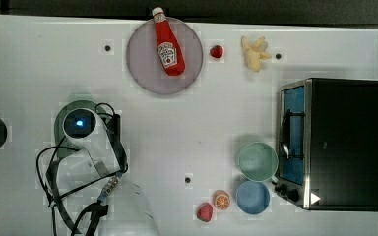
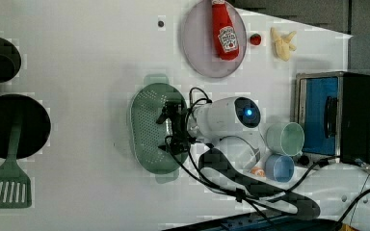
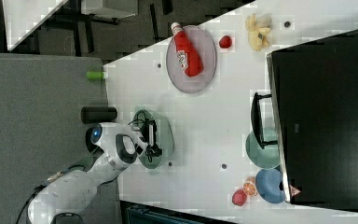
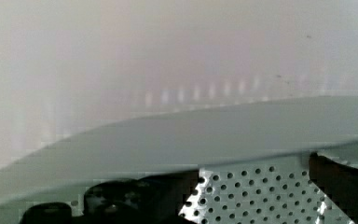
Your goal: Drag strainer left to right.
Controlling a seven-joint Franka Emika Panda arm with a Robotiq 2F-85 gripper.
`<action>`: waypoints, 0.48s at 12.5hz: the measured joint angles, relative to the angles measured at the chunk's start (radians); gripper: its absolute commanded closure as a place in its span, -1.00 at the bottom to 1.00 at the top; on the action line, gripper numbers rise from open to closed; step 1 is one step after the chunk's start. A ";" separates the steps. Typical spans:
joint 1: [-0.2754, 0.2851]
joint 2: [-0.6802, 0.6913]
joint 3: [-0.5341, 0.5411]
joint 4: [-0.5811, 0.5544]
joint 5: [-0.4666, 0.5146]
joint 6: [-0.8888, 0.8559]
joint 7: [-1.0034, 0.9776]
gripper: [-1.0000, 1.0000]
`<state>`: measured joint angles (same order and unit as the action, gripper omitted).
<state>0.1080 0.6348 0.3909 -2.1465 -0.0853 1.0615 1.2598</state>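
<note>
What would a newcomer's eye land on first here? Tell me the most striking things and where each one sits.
First, the white robot arm reaching over the mint-green strainer at the left view's centre, its open pincer down inside the perforated basin. Next, the red ketchup bottle lying on a grey plate at the top view's upper middle. Then the black toaster oven on the top view's right, with a mint-green bowl and a blue bowl beside it.
</note>
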 measured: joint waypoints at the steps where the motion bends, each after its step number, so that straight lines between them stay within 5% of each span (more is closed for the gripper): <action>1: -0.003 -0.014 -0.002 -0.012 0.001 0.000 0.000 -1.00; 6: 0.021 -0.113 -0.072 -0.066 0.017 0.016 0.003 -1.00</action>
<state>0.1288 0.5220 0.3186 -2.2129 -0.0687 1.0771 1.2627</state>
